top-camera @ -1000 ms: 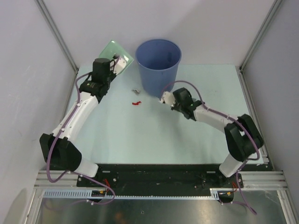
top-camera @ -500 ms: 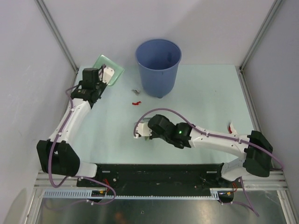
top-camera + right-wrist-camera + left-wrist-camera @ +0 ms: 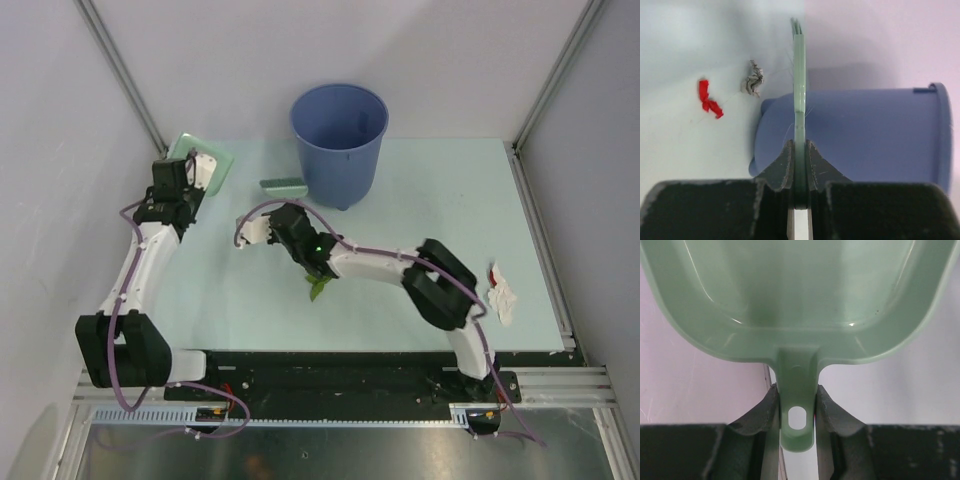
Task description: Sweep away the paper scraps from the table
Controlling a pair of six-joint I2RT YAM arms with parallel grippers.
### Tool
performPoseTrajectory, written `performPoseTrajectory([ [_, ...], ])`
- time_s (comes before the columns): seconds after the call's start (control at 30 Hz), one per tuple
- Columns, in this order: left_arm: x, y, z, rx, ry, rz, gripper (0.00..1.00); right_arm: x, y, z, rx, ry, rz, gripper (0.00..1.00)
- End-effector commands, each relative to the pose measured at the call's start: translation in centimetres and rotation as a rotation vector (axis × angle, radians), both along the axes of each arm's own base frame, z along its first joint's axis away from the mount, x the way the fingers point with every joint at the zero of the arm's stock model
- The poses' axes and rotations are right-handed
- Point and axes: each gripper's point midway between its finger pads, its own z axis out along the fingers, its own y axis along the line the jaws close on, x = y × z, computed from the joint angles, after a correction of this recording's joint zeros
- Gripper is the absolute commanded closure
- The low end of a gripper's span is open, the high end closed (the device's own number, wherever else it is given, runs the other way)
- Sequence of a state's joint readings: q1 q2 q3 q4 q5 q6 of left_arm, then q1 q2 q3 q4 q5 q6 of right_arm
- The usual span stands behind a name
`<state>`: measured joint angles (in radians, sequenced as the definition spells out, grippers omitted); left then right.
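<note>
Swung right claw [image 3: 799, 150], clenched on brush [image 3: 799, 75], to paper scraps [image 3: 754, 78]; drew left claw [image 3: 797, 400], gripping dustpan [image 3: 790, 290], far-left; sweep pending.

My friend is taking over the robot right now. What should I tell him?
Left gripper is shut on the dustpan handle at the table's far-left corner, and the pan looks empty. Right gripper is shut on a thin green tool. Red scrap and grey scrap lie by the bucket. There is a green scrap mid-table and a white-and-red scrap near the right edge. All four need sweeping.
</note>
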<state>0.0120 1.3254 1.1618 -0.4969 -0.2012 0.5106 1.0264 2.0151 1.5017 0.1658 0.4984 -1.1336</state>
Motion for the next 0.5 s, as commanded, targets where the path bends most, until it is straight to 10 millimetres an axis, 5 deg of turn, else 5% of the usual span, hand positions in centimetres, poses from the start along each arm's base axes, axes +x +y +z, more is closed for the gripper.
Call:
performPoseTrajectory([
  [0.0,-0.6,1.5,0.3,-0.046,-0.04,0.051,1.0,5.4,2.0,4.1,0.074,-0.2,-0.036,1.0],
  [0.03,-0.8,1.5,-0.3,-0.048,-0.027,0.046,1.0,6.8,2.6,0.6,0.014,-0.194,-0.054,1.0],
  [0.07,-0.9,1.6,-0.6,-0.048,-0.02,0.047,1.0,7.7,2.9,-0.4,-0.018,-0.204,-0.067,1.0],
  [0.1,-1.0,1.6,-0.8,-0.05,-0.017,0.046,1.0,9.1,3.4,1.0,-0.023,-0.239,-0.089,1.0],
  [0.13,-1.2,1.6,-1.2,-0.048,-0.006,0.045,1.0,10.0,3.4,-3.2,-0.138,-0.23,-0.106,1.0],
  [0.2,-1.4,1.7,-1.4,-0.046,-0.001,0.04,1.0,10.3,3.4,-5.1,-0.222,-0.216,-0.107,1.0],
  [0.3,-1.7,1.8,-1.5,-0.032,0.004,0.032,1.0,7.9,3.7,-7.5,-0.243,-0.095,-0.04,1.0],
  [0.47,-1.8,2.0,-2.5,-0.022,0.033,0.029,1.0,0.8,1.0,-10.8,-0.307,0.255,0.071,1.0],
])
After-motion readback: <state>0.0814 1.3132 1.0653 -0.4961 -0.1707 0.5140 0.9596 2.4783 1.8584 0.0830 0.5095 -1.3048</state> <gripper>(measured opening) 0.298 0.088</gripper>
